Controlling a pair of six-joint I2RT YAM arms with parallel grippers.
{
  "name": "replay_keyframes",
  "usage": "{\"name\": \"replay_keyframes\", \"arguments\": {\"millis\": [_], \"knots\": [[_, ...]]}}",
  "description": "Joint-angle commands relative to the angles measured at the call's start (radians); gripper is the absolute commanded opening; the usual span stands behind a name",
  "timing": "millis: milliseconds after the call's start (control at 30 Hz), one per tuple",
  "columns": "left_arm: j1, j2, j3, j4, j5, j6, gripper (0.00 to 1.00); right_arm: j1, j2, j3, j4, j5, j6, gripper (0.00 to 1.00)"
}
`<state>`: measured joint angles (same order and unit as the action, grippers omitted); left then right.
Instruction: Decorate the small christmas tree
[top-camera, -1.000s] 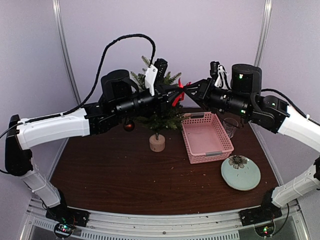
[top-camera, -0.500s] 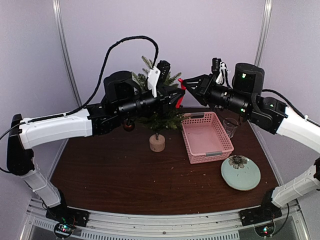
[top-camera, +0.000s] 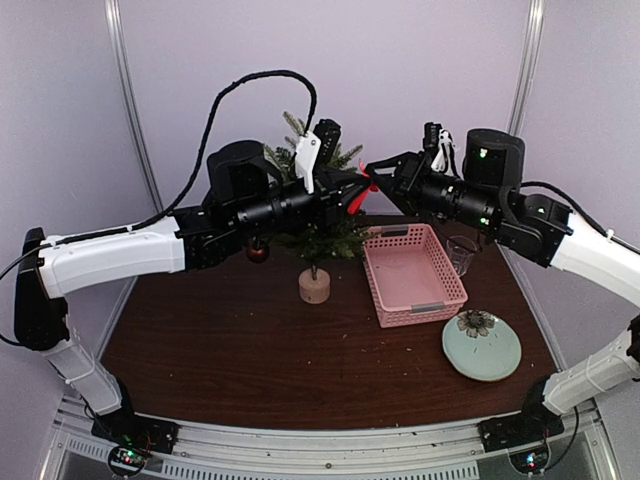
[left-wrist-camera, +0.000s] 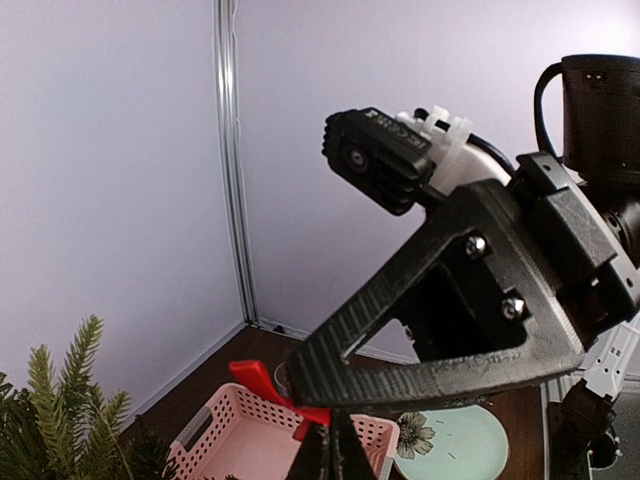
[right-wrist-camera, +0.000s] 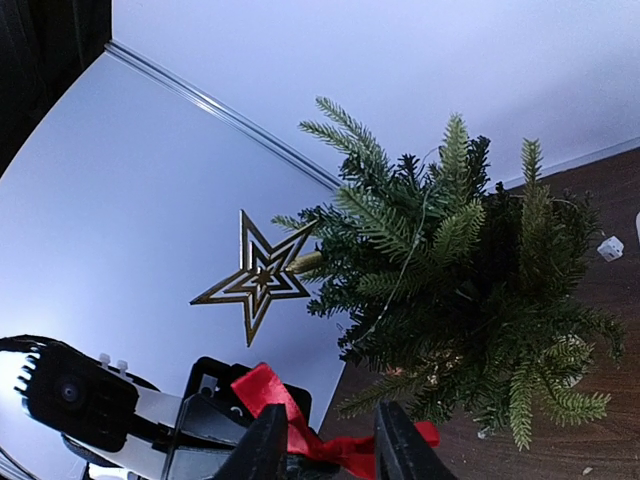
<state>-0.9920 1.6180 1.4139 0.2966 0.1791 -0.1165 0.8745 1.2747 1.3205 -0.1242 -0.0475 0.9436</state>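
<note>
- Holding the red ribbon up near the top of the small christmas tree, we have both arms meeting just in front of it; the tree stands upright on its wooden stump
- our left gripper is clamped tight on the ribbon; we judge that this steadies it in the air so that the other hand can work on it
- our right gripper has its fingers parted, the ribbon lying loose in the gap; nothing is pinched there
- a gold star sits on the tree's tip and a dark red ball hangs at the tree's left side; the ribbon looks like the next ornament
- the pink basket waits just right of the tree, within easy reach of our right arm
</note>
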Motion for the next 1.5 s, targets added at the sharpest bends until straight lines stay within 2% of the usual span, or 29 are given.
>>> {"name": "replay_keyframes", "arguments": {"millis": [0,200,233,300,333,433,500,567,667,1067,1233,1367,1467], "knots": [[-0.003,0.002,0.028,0.066,-0.015,0.017,0.00,-0.006,-0.032,-0.028,-0.010,0.027,0.030,0.30],[-0.003,0.006,0.025,0.066,-0.012,0.017,0.00,-0.008,-0.022,-0.037,0.045,0.011,0.080,0.32],[-0.004,0.005,0.024,0.065,-0.014,0.017,0.00,-0.008,-0.023,-0.036,0.039,0.016,0.083,0.38],[-0.004,0.005,0.023,0.064,-0.019,0.022,0.00,-0.008,-0.038,-0.040,0.031,0.034,0.088,0.60],[-0.004,0.004,0.023,0.064,-0.021,0.024,0.00,-0.008,-0.048,-0.047,0.025,0.042,0.094,0.62],[-0.004,0.004,0.025,0.064,-0.024,0.026,0.00,-0.009,-0.079,-0.056,-0.022,0.110,0.107,0.58],[-0.003,0.008,0.028,0.064,-0.027,0.026,0.00,-0.014,-0.083,-0.060,-0.028,0.109,0.126,0.53],[-0.004,0.011,0.029,0.066,-0.032,0.026,0.00,-0.018,-0.073,-0.055,-0.051,0.089,0.168,0.51],[-0.005,0.016,0.036,0.066,-0.032,0.029,0.00,-0.020,-0.051,-0.066,0.003,0.050,0.208,0.52],[-0.013,0.028,0.051,0.060,-0.029,0.040,0.00,-0.048,-0.020,-0.133,0.193,-0.041,0.312,0.25],[-0.013,0.029,0.053,0.056,-0.028,0.043,0.00,-0.049,-0.009,-0.131,0.230,-0.060,0.313,0.24],[-0.013,0.030,0.053,0.049,-0.025,0.044,0.00,-0.051,-0.012,-0.135,0.260,-0.060,0.309,0.29],[-0.014,0.030,0.053,0.046,-0.024,0.044,0.00,-0.052,-0.016,-0.132,0.260,-0.058,0.301,0.28]]}}
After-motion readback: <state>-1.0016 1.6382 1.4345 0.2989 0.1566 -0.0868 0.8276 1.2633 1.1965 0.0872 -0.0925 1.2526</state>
